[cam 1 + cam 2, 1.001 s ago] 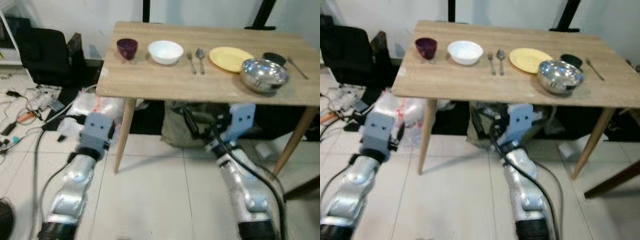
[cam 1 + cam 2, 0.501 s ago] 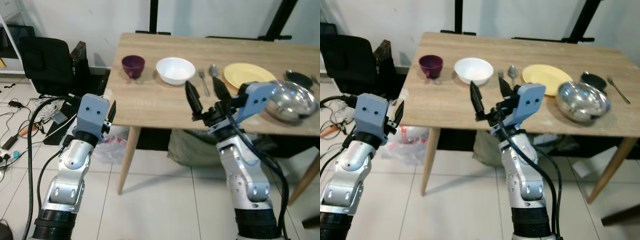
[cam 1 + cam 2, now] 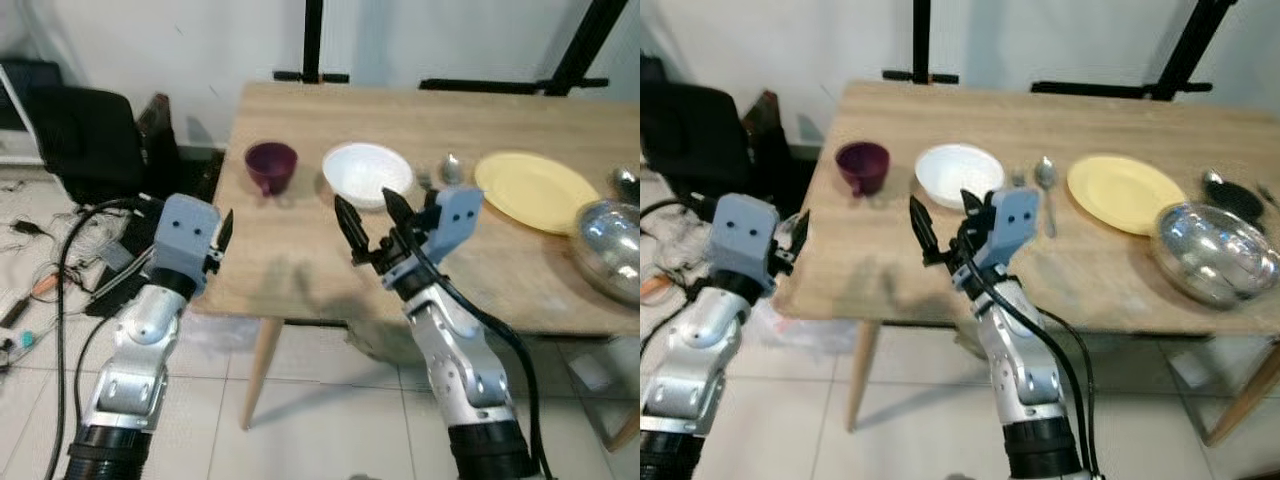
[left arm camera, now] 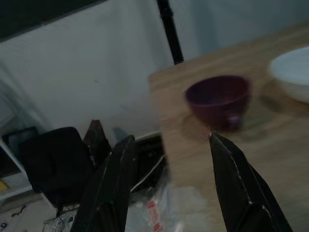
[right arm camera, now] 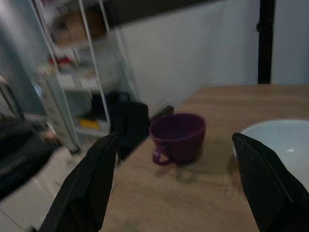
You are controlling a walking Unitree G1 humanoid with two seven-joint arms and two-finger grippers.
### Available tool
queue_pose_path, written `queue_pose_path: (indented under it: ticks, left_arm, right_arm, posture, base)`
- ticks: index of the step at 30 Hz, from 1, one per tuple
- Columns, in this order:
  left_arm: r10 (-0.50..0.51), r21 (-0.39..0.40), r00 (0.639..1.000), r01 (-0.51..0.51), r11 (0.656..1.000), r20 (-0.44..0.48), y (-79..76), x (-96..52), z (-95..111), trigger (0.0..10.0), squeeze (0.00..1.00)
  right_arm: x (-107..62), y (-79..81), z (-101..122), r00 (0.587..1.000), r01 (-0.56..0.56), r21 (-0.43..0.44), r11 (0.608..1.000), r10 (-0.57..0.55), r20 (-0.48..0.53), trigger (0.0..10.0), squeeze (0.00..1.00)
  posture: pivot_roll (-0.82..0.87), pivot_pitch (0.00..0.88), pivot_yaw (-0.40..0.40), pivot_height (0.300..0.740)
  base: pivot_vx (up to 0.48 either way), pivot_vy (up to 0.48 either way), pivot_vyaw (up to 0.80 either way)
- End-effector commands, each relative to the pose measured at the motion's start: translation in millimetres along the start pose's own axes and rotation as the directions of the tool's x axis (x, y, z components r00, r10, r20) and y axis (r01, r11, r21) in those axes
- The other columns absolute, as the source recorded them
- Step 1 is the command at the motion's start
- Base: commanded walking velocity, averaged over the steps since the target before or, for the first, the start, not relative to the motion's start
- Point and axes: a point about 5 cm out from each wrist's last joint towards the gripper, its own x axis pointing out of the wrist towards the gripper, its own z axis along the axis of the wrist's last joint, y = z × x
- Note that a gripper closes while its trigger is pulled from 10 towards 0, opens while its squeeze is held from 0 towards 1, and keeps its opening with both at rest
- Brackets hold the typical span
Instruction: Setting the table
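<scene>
A wooden table point(image 3: 300, 270) carries, from left to right, a purple cup point(image 3: 270, 163), a white bowl point(image 3: 366, 173), a spoon point(image 3: 1044, 180), a yellow plate point(image 3: 535, 190) and a steel bowl point(image 3: 612, 255). My right gripper point(image 3: 365, 215) hovers open over the table's near part, just in front of the white bowl, with nothing between its fingers. In the right wrist view the purple cup point(image 5: 177, 137) stands ahead beside the white bowl point(image 5: 280, 140). My left gripper point(image 4: 171, 139) is open and empty at the table's left edge, pointing toward the purple cup point(image 4: 218, 99).
A black chair point(image 3: 90, 130) stands left of the table, with cables point(image 3: 40, 260) and a plastic bag on the tiled floor. A small black dish point(image 3: 1238, 198) lies behind the steel bowl. White shelving point(image 5: 72, 72) stands far off.
The camera has come closer to the table. Both arms moved forward; the right gripper now hovers over the tabletop near the white bowl, the left at the table's left edge.
</scene>
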Motion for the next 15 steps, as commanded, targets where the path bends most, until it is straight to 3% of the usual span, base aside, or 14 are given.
queue_pose_path:
  ticks: [1,11,14,15]
  left_arm:
    - [-0.008,-0.001,1.0,0.008,1.0,-0.008,-0.8,-0.7,-1,10.0,0.0]
    - [-0.05,-0.01,0.999,0.05,0.999,0.019,-6.5,0.4,4,10.0,0.0]
    - [-0.096,-0.014,0.994,0.097,0.995,0.045,-11.7,-0.6,9,10.0,0.0]
    - [-0.153,-0.026,0.986,0.155,0.988,0.064,-17.5,-1.6,12,10.0,0.0]
  right_arm:
    - [-0.9,-1.5,-8,0.999,0.022,-0.03,0.999,-0.023,-0.033,10.0,0.0]
    - [-2.3,-31.5,-9,0.981,0.181,-0.096,0.979,-0.186,-0.051,10.0,0.0]
    - [-1.6,-39.4,-5,0.975,0.216,-0.113,0.97,-0.221,-0.035,10.0,0.0]
    - [-0.8,-46.7,-3,0.967,0.247,-0.13,0.96,-0.252,-0.024,10.0,0.0]
  posture:
    - [-0.07,0.003,0.022,0.74]
    - [-0.07,0.004,0.022,0.74]
    - [-0.07,0.002,0.019,0.74]
    - [-0.07,0.0,0.012,0.74]
  base:
    - [0.48,0.0,0.0]
    - [0.48,0.0,0.0]
    - [0.407,0.0,0.0]
    - [0.277,0.0,0.0]
